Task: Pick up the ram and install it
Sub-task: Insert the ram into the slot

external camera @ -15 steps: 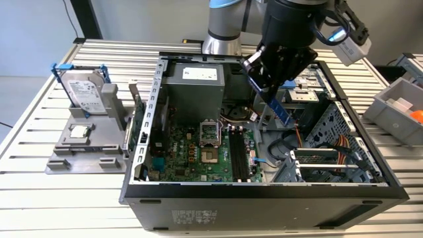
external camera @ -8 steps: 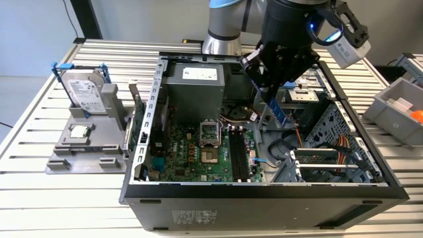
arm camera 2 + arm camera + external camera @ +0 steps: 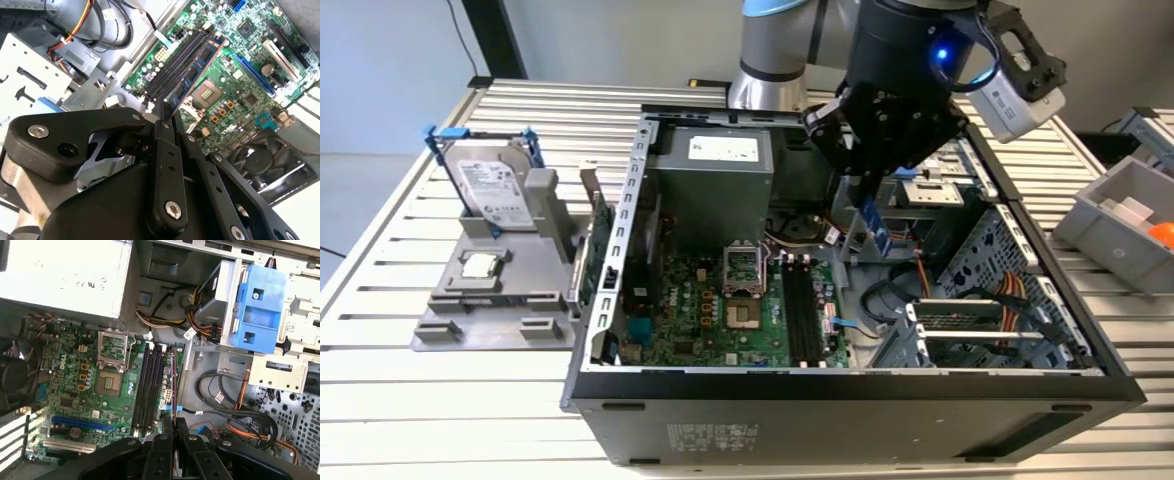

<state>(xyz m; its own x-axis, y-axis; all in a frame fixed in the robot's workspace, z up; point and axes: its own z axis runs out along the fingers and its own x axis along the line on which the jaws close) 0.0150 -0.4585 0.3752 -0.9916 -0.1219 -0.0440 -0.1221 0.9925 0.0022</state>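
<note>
One black gripper [image 3: 869, 188] was clenched on the ram [image 3: 877, 228]. Its jaws pinched the upper end of the blue-green stick, which hung toward six o'clock from the fingertips in the exterior view. The stick sat inside the open computer case [image 3: 854, 425], over the green motherboard [image 3: 707, 310]. It was just to the three o'clock side of the black memory slots [image 3: 803, 305] in that view. Whether its lower end touched the board could not be told. In the second wrist view the ram [image 3: 197, 70] ran out from the gripper [image 3: 167, 112] close beside the slots and roughly parallel to them, dark chips showing along its face. In the first wrist view it appeared edge-on [image 3: 173, 385] next to the outermost slot.

The case lay on its side on a slatted metal table [image 3: 400, 400], with a pale wall at twelve o'clock beyond it.

Within the case, a silver power supply [image 3: 707, 165] sat at twelve o'clock of the board and a processor socket [image 3: 740, 290] lay beside the slots. Orange cables [image 3: 1014, 300] ran near the drive bays at three o'clock. At nine o'clock of the case a grey stand [image 3: 494, 320] held an upright hard drive [image 3: 494, 190] in a blue-tabbed frame and a flat silver processor chip [image 3: 480, 265]. At three o'clock a grey bin [image 3: 1107, 215] held an orange object [image 3: 1161, 235].
</note>
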